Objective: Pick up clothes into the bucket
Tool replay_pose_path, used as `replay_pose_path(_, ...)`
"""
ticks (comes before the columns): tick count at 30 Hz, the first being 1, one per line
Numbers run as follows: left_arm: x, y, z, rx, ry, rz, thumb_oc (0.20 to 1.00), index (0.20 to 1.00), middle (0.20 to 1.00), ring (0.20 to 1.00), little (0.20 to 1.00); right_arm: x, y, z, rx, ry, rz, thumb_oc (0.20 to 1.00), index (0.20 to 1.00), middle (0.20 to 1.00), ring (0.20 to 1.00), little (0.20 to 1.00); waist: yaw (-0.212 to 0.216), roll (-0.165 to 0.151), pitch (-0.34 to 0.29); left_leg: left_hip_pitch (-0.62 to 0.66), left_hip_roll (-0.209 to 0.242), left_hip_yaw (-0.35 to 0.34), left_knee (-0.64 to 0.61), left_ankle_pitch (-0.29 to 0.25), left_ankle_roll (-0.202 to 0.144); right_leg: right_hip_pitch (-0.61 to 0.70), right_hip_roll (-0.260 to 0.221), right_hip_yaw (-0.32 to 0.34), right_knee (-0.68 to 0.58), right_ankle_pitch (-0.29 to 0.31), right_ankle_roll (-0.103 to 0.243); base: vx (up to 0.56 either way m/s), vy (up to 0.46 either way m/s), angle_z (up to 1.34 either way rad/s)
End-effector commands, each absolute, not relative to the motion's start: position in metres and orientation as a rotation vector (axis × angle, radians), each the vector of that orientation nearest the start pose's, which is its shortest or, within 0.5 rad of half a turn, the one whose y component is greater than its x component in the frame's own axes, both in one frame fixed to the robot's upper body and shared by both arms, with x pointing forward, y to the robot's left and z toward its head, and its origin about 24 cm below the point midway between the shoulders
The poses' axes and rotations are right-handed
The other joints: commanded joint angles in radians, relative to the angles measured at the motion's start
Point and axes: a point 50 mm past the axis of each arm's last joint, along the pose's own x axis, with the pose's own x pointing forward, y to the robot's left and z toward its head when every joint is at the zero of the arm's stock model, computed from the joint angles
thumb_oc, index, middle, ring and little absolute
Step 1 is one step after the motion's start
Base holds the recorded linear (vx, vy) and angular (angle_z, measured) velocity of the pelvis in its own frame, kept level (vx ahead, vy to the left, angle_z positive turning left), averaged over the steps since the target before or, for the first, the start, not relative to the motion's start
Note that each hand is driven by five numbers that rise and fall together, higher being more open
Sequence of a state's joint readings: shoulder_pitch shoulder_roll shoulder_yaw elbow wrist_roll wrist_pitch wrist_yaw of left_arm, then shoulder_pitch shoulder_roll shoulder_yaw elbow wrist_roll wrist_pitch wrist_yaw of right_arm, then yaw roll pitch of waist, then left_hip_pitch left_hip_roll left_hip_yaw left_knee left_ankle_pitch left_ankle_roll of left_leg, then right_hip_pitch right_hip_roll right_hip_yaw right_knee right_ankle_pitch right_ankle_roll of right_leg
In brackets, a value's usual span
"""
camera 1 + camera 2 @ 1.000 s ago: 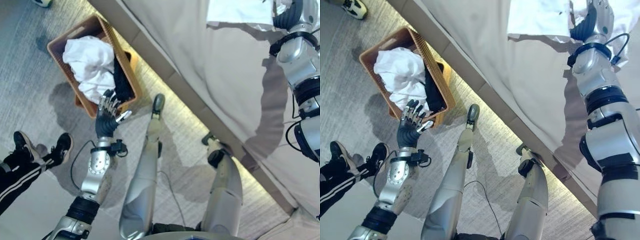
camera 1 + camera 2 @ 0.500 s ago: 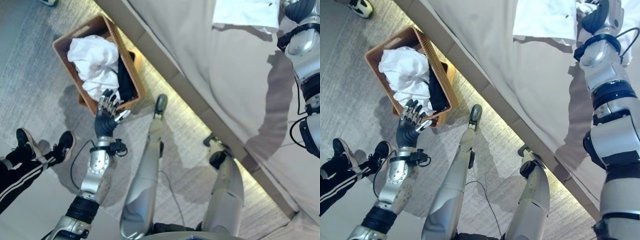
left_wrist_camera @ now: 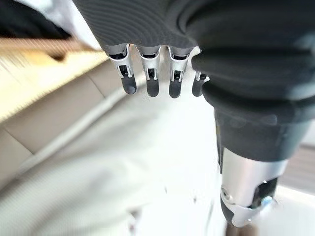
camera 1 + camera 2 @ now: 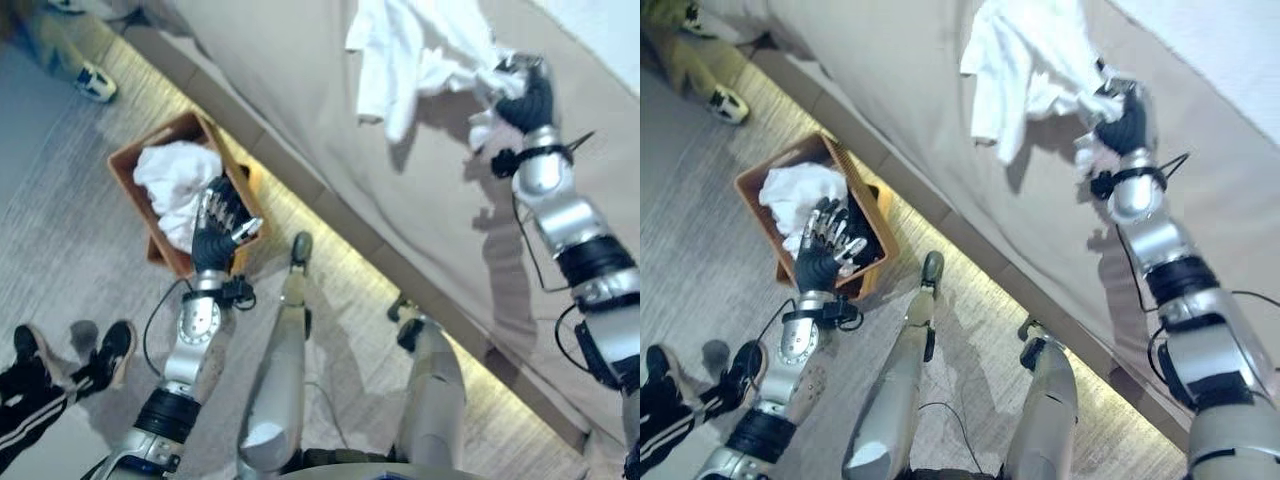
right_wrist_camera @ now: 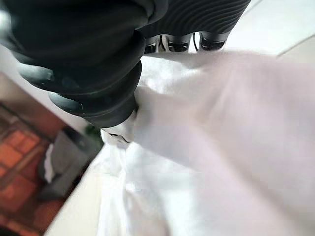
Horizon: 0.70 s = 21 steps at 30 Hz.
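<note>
Grey carpet with a fine woven grain covers the floor nearest the robot, and at its lower left edge a person's black shoes and dark striped trouser leg stand on it. Just beyond them the left hand is raised above the floor with its fingers straight and spread, holding nothing, the palm turned toward the basket. That brown wicker bucket sits on the carpet close against the side of the bed, and the left hand overlaps its near corner in the head views. Inside it lies a crumpled heap of white clothes, with a dark garment tucked along the side nearest the bed. A lit strip runs along the floor under the bed's edge. Past that, the beige bedspread stretches away across the upper part of the scene. Farther up on the bed, the right hand is clenched around a bunched fold of a white garment, which is lifted and hangs in loose folds to the hand's left, casting a shadow on the bedspread below it. The right wrist view shows the white cloth gathered tight against the hand's dark cover. At the far upper left, another person's shoe and a light trouser leg rest on the floor beside the bed.
</note>
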<state>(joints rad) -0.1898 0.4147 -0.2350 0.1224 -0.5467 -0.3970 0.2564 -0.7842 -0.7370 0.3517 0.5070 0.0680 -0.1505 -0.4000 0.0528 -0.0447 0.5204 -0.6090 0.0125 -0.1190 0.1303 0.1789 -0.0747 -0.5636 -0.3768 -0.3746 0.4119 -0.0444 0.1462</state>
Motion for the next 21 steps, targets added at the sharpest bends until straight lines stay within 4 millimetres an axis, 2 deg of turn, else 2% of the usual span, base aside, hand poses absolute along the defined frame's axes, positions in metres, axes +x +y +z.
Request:
replay_pose_path(1, 0.29, 0.191, 0.093, 0.006, -0.347, 0.034, 1.0, 1.0, 1.0, 1.0, 1.0, 0.351, -0.219, 0.227, -0.64, -0.629, -0.157, 0.2, 0.2, 0.2, 0.2, 0.2, -0.022, -0.057, 0.0, 0.159, 0.069, 0.059, 0.063, -0.125, -0.022, 0.15, -0.014, 0.034, -0.119, 0.152, 0.075, 0.05, 0.024, -0.3)
replay_pose_path(3, 0.292, 0.191, 0.091, 0.049, -0.337, 0.027, 1.0, 1.0, 1.0, 1.0, 1.0, 0.346, -0.217, 0.221, -0.639, -0.629, -0.123, 0.2, 0.2, 0.2, 0.2, 0.2, -0.024, -0.063, 0.0, 0.204, 0.076, 0.066, 0.052, -0.128, -0.02, 0.193, -0.008, 0.038, -0.138, 0.156, 0.076, 0.06, 0.004, -0.44)
replay_pose_path(5, 0.298, 0.194, 0.083, 0.148, -0.294, 0.03, 1.0, 1.0, 1.0, 1.0, 1.0, 0.335, -0.213, 0.209, -0.61, -0.63, -0.058, 0.2, 0.2, 0.2, 0.2, 0.2, -0.05, -0.077, -0.029, 0.307, 0.091, 0.085, 0.021, -0.133, -0.015, 0.297, 0.008, 0.042, -0.19, 0.165, 0.084, 0.1, -0.001, -0.39)
replay_pose_path(6, 0.298, 0.194, 0.083, 0.149, -0.294, 0.029, 1.0, 1.0, 1.0, 1.0, 1.0, 0.335, -0.213, 0.209, -0.609, -0.629, -0.059, 0.2, 0.2, 0.2, 0.2, 0.2, -0.05, -0.078, -0.03, 0.306, 0.089, 0.085, 0.017, -0.128, -0.014, 0.298, 0.007, 0.041, -0.196, 0.171, 0.084, 0.11, 0.004, -0.19)
replay_pose_path(8, 0.299, 0.195, 0.079, 0.193, -0.275, 0.019, 1.0, 1.0, 1.0, 1.0, 1.0, 0.327, -0.207, 0.203, -0.606, -0.63, -0.001, 0.2, 0.2, 0.2, 0.2, 0.2, -0.065, -0.084, -0.075, 0.358, 0.095, 0.102, -0.011, -0.128, -0.012, 0.346, 0.023, 0.048, -0.234, 0.179, 0.088, 0.14, 0.0, -0.22)
replay_pose_path(9, 0.299, 0.197, 0.076, 0.263, -0.268, 0.005, 1.0, 1.0, 1.0, 1.0, 1.0, 0.321, -0.202, 0.206, -0.623, -0.653, 0.063, 0.2, 0.2, 0.2, 0.2, 0.2, -0.08, -0.09, -0.119, 0.41, 0.103, 0.124, -0.038, -0.133, -0.016, 0.391, 0.041, 0.059, -0.271, 0.184, 0.092, 0.19, 0.015, -0.29)
replay_pose_path(13, 0.297, 0.195, 0.073, 0.342, -0.261, -0.038, 1.0, 1.0, 1.0, 1.0, 1.0, 0.311, -0.19, 0.208, -0.653, -0.676, 0.188, 0.2, 0.2, 0.2, 0.2, 0.2, -0.096, -0.094, -0.188, 0.48, 0.107, 0.156, -0.081, -0.13, -0.017, 0.439, 0.068, 0.08, -0.321, 0.192, 0.096, 0.12, 0.014, -0.33)
replay_pose_path(16, 0.296, 0.184, 0.072, 0.393, -0.269, -0.116, 1.0, 1.0, 1.0, 1.0, 1.0, 0.3, -0.178, 0.214, -0.665, -0.704, 0.311, 0.2, 0.2, 0.2, 0.2, 0.2, -0.109, -0.096, -0.252, 0.54, 0.118, 0.181, -0.115, -0.132, -0.022, 0.484, 0.08, 0.088, -0.357, 0.191, 0.1, 0.16, 0.002, -0.27)
replay_pose_path(17, 0.297, 0.167, 0.076, 0.453, -0.301, -0.216, 1.0, 1.0, 1.0, 1.0, 1.0, 0.295, -0.169, 0.219, -0.639, -0.724, 0.388, 0.2, 0.2, 0.2, 0.2, 0.2, -0.12, -0.098, -0.286, 0.568, 0.122, 0.194, -0.122, -0.138, -0.026, 0.506, 0.087, 0.095, -0.372, 0.191, 0.102, 0.12, -0.003, -0.17)
replay_pose_path(18, 0.297, 0.167, 0.075, 0.453, -0.301, -0.217, 1.0, 1.0, 1.0, 1.0, 1.0, 0.295, -0.169, 0.219, -0.639, -0.723, 0.388, 0.2, 0.2, 0.2, 0.2, 0.2, -0.118, -0.098, -0.286, 0.57, 0.123, 0.195, -0.123, -0.138, -0.026, 0.507, 0.088, 0.096, -0.373, 0.192, 0.102, 0.15, 0.001, -0.16)
replay_pose_path(19, 0.296, 0.148, 0.078, 0.476, -0.323, -0.316, 1.0, 1.0, 1.0, 1.0, 1.0, 0.292, -0.162, 0.223, -0.615, -0.729, 0.455, 0.2, 0.2, 0.2, 0.2, 0.2, -0.126, -0.101, -0.312, 0.601, 0.129, 0.213, -0.125, -0.15, -0.027, 0.526, 0.098, 0.112, -0.392, 0.192, 0.102, 0.07, -0.002, -0.16)
replay_pose_path(21, 0.296, 0.14, 0.077, 0.463, -0.323, -0.355, 1.0, 1.0, 1.0, 1.0, 1.0, 0.291, -0.158, 0.226, -0.578, -0.735, 0.482, 0.2, 0.2, 0.2, 0.2, 0.2, -0.131, -0.103, -0.322, 0.618, 0.133, 0.228, -0.124, -0.157, -0.028, 0.534, 0.103, 0.125, -0.403, 0.193, 0.101, 0.09, 0.003, -0.24)
